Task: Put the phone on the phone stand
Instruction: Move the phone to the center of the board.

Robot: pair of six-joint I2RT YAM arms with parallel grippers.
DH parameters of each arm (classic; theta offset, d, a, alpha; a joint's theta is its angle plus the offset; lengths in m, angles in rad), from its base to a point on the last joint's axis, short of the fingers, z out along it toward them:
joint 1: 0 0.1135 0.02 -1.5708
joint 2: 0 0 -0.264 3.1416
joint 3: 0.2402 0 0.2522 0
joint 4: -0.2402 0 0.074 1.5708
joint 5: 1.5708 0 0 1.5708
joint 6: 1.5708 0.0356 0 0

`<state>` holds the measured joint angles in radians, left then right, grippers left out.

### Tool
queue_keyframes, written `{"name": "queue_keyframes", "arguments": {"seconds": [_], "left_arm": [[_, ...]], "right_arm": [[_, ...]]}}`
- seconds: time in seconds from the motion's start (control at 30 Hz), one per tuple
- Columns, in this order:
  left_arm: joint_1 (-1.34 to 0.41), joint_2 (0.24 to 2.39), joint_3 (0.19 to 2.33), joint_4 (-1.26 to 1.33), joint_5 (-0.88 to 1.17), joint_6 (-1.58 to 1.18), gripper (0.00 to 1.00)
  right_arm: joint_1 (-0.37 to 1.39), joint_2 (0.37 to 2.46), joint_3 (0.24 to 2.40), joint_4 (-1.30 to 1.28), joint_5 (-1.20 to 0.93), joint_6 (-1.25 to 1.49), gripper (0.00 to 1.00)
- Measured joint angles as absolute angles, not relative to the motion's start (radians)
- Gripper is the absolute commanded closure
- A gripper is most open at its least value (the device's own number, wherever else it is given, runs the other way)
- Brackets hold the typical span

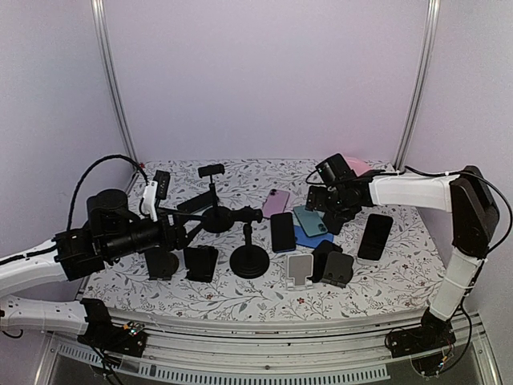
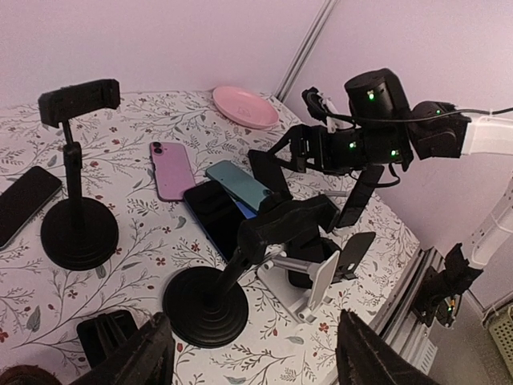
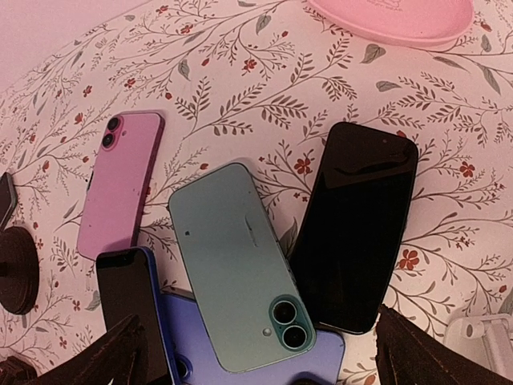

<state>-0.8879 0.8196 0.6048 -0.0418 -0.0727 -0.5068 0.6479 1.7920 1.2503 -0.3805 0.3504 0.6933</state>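
Teal phone [image 3: 232,273] is hovered over for pickup by the wide-open, empty right gripper [image 3: 276,353]; lowering and closing are probably needed next.

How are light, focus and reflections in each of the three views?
Top external: soft, even light, faint shadows on the table. Left wrist: scene sharp, left fingers dark and blurred. Right wrist: pinkish cast, pale reflection on the black phone, right fingers blurred.

Below me the teal phone [image 3: 236,269] looks satin-matt, the black phone [image 3: 357,224] glossy glass, the surface [image 3: 240,80] printed cloth, the pink plate [image 3: 393,16] smooth, slightly shiny.
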Motion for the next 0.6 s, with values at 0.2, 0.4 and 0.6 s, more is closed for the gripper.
{"name": "queue_keyframes", "arguments": {"seconds": [0.2,0.4,0.6], "left_arm": [[-0.879,0.82,0.603,-0.042,-0.059,-0.509,0.31],[-0.865,0.82,0.599,-0.041,-0.049,-0.509,0.31],[-0.841,0.835,0.594,-0.028,-0.02,-0.509,0.31]], "right_arm": [[0.645,1.823,1.272,-0.379,0.346,0.7,0.01],[0.639,1.866,1.279,-0.392,0.346,0.721,0.01],[0.638,1.914,1.319,-0.412,0.348,0.74,0.01]]}}
